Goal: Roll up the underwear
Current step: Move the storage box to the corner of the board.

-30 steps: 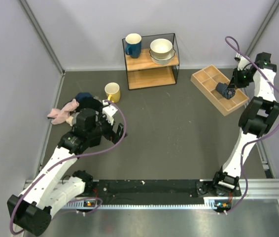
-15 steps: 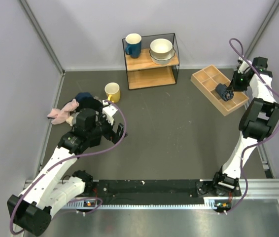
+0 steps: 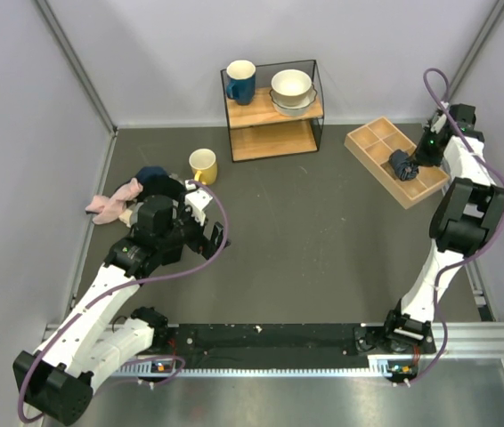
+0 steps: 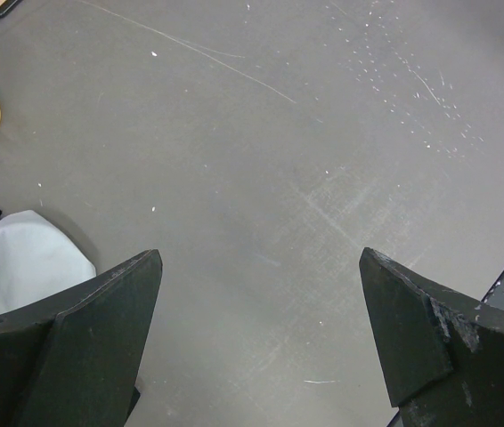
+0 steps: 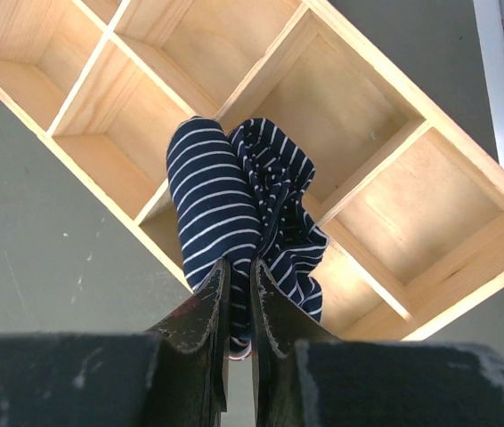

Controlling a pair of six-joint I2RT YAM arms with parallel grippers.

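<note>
- Right gripper (image 5: 239,277): clenched on the navy-blue, white-striped soft fabric underwear (image 5: 225,200), which is bunched into a bundle, presumably so the roll keeps its form.
- Underwear: suspended over the compartmented pale wooden tray (image 5: 359,116), across a divider, apparently for deposit.
- Left gripper (image 4: 261,267): fingers spread, empty, above the grey table (image 4: 279,133).
</note>
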